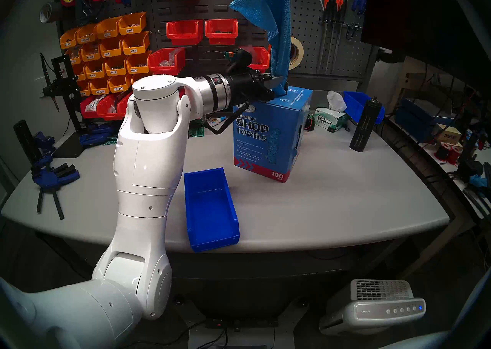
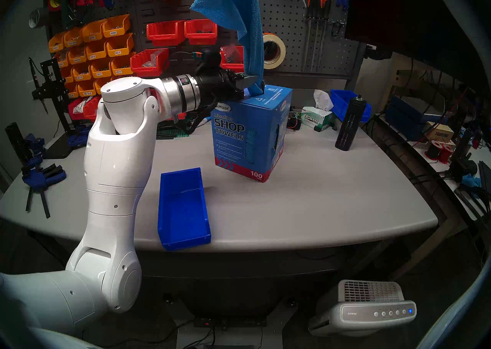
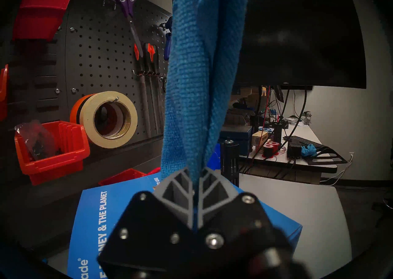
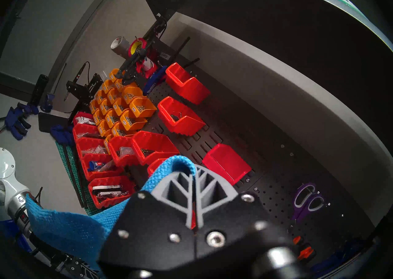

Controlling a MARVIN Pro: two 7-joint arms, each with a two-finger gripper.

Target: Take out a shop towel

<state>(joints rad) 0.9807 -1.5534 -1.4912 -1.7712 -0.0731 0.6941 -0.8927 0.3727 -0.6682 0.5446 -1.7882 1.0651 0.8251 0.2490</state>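
One shop towel (image 1: 268,8) hung stretched above the one shop towel carton (image 1: 268,130) at the table's (image 1: 345,202) far centre. The left gripper (image 3: 194,184) was clenched on its lower end at the carton top, the right gripper (image 4: 192,178) on its upper end. Risk: further pulling could tip the carton or drag out another towel. One blue bin (image 1: 210,210) stood near.

The left gripper (image 1: 276,85) reaches level with jaws clamped together; the right gripper (image 4: 194,178) likewise is closed.
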